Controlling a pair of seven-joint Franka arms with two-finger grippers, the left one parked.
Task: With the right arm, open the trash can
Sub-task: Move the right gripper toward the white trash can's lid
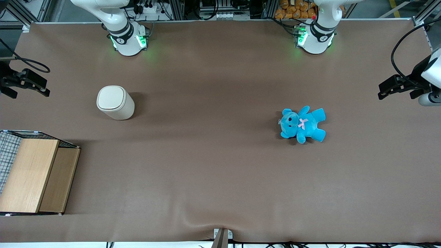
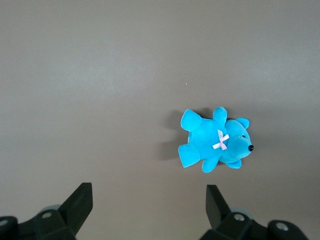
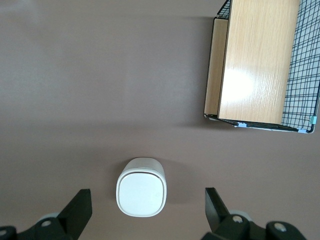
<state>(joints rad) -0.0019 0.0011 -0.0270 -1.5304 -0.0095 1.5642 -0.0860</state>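
Observation:
The trash can (image 1: 115, 102) is a small cream-white cylinder standing upright on the brown table, its rounded-square lid shut flat. It also shows in the right wrist view (image 3: 142, 192), seen from above, with its lid between the two black fingers and well below them. My right gripper (image 1: 43, 86) hangs high over the working arm's end of the table, sideways from the can and apart from it. In the right wrist view the gripper (image 3: 146, 207) is open wide and empty.
A wooden box (image 1: 34, 175) in a black wire frame stands nearer the front camera than the can; it also shows in the right wrist view (image 3: 255, 60). A blue teddy bear (image 1: 302, 124) lies toward the parked arm's end and shows in the left wrist view (image 2: 215, 140).

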